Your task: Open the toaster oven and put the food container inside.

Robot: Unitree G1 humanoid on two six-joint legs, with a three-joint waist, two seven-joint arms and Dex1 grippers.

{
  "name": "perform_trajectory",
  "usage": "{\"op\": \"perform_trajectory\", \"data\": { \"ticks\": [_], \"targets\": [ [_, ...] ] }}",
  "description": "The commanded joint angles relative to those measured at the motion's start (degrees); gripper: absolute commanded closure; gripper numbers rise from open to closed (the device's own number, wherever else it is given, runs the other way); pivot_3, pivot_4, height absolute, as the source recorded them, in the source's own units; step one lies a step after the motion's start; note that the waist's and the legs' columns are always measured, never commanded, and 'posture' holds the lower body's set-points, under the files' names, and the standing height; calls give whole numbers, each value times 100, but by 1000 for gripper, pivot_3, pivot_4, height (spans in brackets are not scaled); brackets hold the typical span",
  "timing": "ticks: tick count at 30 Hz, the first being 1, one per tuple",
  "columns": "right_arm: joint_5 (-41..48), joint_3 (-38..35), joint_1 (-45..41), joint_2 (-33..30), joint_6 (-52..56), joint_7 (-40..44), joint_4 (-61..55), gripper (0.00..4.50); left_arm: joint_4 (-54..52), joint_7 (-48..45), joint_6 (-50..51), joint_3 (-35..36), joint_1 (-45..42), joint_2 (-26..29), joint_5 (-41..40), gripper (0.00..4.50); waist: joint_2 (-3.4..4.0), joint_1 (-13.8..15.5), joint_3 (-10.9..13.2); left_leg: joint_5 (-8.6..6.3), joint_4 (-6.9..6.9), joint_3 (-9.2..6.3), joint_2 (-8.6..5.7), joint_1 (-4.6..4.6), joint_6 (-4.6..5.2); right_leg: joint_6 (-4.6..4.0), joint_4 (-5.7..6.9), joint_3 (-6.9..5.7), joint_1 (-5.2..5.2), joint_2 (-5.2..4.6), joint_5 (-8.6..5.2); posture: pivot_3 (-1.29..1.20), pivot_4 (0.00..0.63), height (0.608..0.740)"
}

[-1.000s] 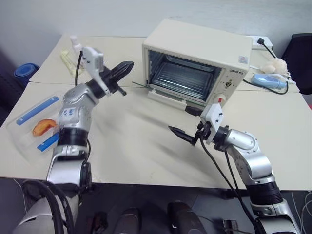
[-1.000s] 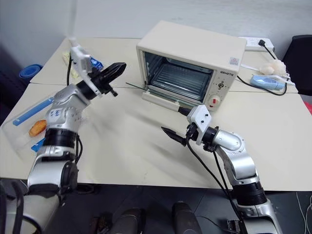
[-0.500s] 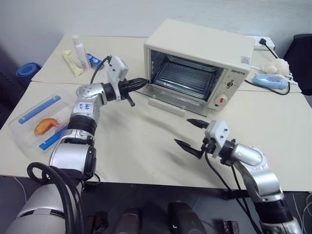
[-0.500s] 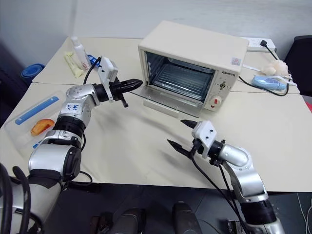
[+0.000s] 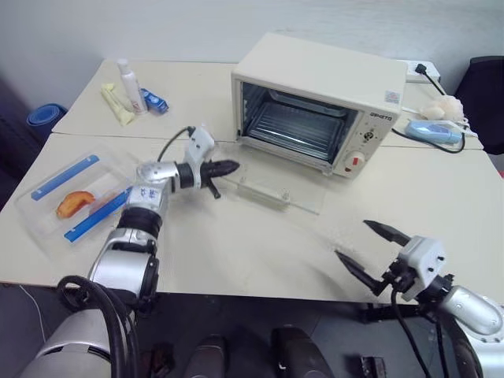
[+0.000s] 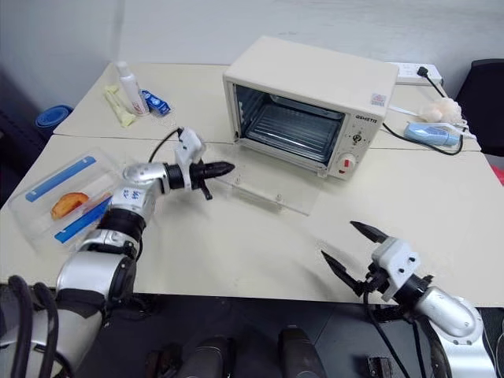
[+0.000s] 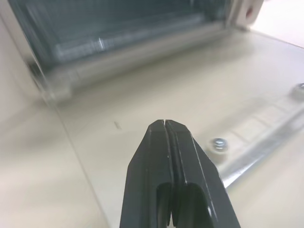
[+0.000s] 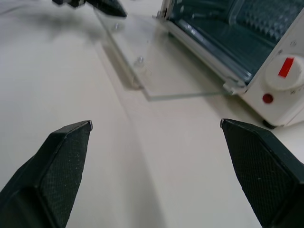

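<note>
The left gripper is seen pressed shut with nothing between its fingers, its tip at the left corner of the glass door, which lies folded down flat on the table. Whether the tip actually touches the glass cannot be told from the head views. The right gripper is spread wide and empty, low at about five o'clock in the scene, well apart from the oven. The toaster oven stands open at about one o'clock, its rack exposed. The food container lies at nine o'clock near the table's left edge, beside the left forearm, with the orange food visible through its lid.

The opening appears done; the container is still to be fetched. Trouble could come from the left forearm sweeping back over the container and nudging it off the near edge, or from downward pressure on the lowered door tipping the light oven forward.
</note>
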Motion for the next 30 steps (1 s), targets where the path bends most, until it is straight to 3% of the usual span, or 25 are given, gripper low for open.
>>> {"op": "perform_trajectory", "data": {
  "ticks": [1,7,13,16,18,22,26,30],
  "targets": [
    [195,-165,-43,-5,-233,55,-25,0,-695,236,341,45,199,-10,-51,4470,0,13,0,0,2,-4,0,0,0,0,-2,1,2,-1,0,0,150,740],
    [471,25,-388,39,-224,167,220,0,-2151,451,916,439,929,-55,-610,4470,1,1,0,0,4,-3,-2,1,-1,0,0,4,4,-4,0,0,150,740],
    [792,269,-1039,11,-205,506,451,0,-5396,483,1479,1545,2708,352,-1995,2744,1,-55,0,-1,4,-1,22,1,-20,-1,-4,14,-1,0,0,0,150,740],
    [858,552,-1558,80,-203,701,675,0,-6599,859,1791,2706,4034,770,-2466,1787,3,-29,-2,-4,2,-2,26,9,-19,-4,-7,10,6,1,-1,0,150,740],
    [938,807,-1931,141,-173,898,782,0,-7064,1202,2092,3842,4985,926,-2810,1201,3,-63,-2,-8,0,-1,27,18,-14,-6,-16,10,16,0,-2,0,150,740],
    [1065,1193,-2341,271,-113,1193,837,0,-7378,1625,2423,5260,6370,862,-3395,12,2,10,-2,-12,-3,-4,32,18,-9,-9,-29,-2,19,-2,-4,0,150,740],
    [1104,1512,-2603,485,-139,1305,779,0,-6712,1991,2582,6288,7268,766,-3669,12,2,123,-2,-23,-1,-22,29,32,5,-9,-72,-19,66,-10,-4,0,150,740],
    [989,1648,-2702,567,-168,1237,722,0,-6370,2289,2866,6447,7380,1022,-3825,12,0,171,-3,-32,0,-47,26,43,8,-10,-92,-40,96,-16,-4,0,150,740]
  ]
}}
